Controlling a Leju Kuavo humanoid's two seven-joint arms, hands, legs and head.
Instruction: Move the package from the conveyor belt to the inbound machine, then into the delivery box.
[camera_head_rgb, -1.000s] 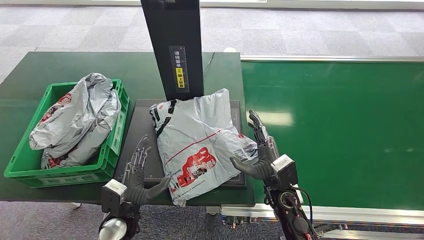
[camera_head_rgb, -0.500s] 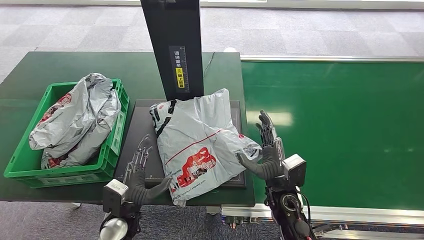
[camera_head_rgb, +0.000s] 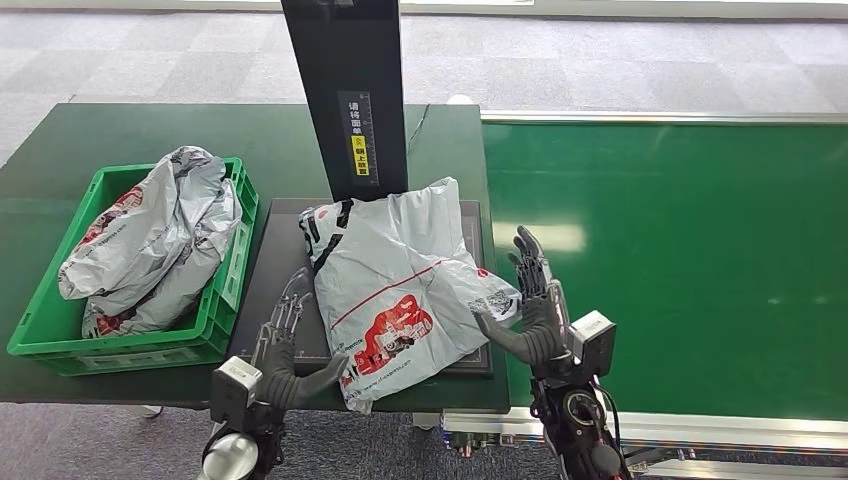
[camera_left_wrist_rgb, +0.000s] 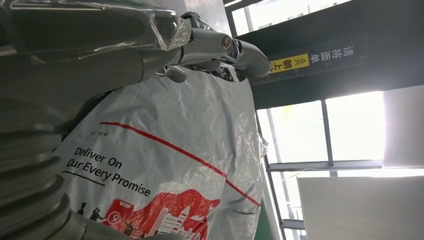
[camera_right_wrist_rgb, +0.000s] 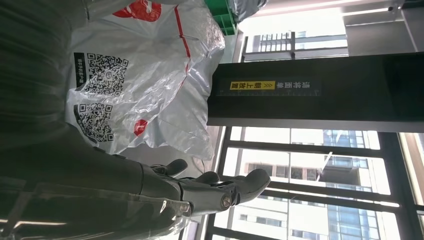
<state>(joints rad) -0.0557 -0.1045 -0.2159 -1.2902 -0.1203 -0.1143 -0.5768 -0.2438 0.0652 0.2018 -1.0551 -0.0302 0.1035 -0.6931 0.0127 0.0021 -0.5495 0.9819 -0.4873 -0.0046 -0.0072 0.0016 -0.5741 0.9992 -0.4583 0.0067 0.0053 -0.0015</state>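
— Surface? Room?
— Green table (camera_head_rgb: 150, 130) on grey carpet; package (camera_head_rgb: 400, 285) on inbound machine (camera_head_rgb: 290, 250) beside it.
— Hands?
— Left hand (camera_head_rgb: 285, 345) and right hand (camera_head_rgb: 530, 305) flank package, fingers spread, holding nothing.

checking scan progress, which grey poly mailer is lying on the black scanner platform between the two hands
The flat grey mailer with the red graphic, lying on the black platform under the scanner post. The other crumpled mailers sit in the green crate.
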